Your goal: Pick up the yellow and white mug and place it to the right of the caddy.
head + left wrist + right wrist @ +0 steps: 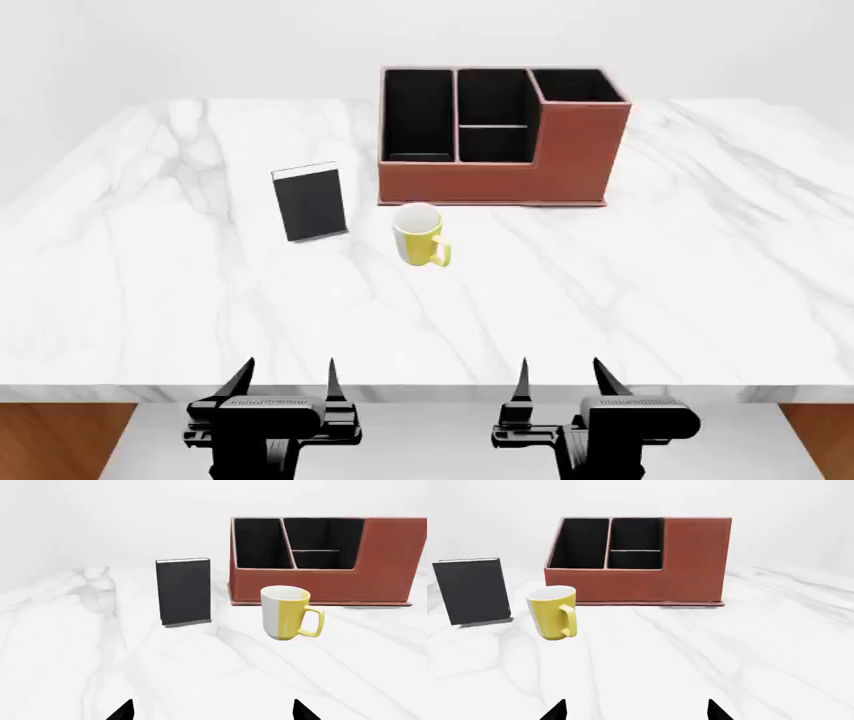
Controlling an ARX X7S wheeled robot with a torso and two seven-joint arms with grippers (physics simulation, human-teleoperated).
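Note:
The yellow and white mug [420, 236] stands upright on the marble table, just in front of the caddy [501, 170], with its handle toward the front right. In the left wrist view the mug [288, 612] stands before the caddy [387, 555]; in the right wrist view the mug [552, 612] is left of the caddy's [694, 555] tall corner section. My left gripper [286, 382] and right gripper [562, 381] both hover at the table's near edge, open and empty, well short of the mug. Only the fingertips [123, 711] [715, 711] show in the wrist views.
A small black book-like slab [311, 203] stands upright to the left of the mug. The white marble table [694, 290] stretches wide to the caddy's right. Its front edge lies under my grippers.

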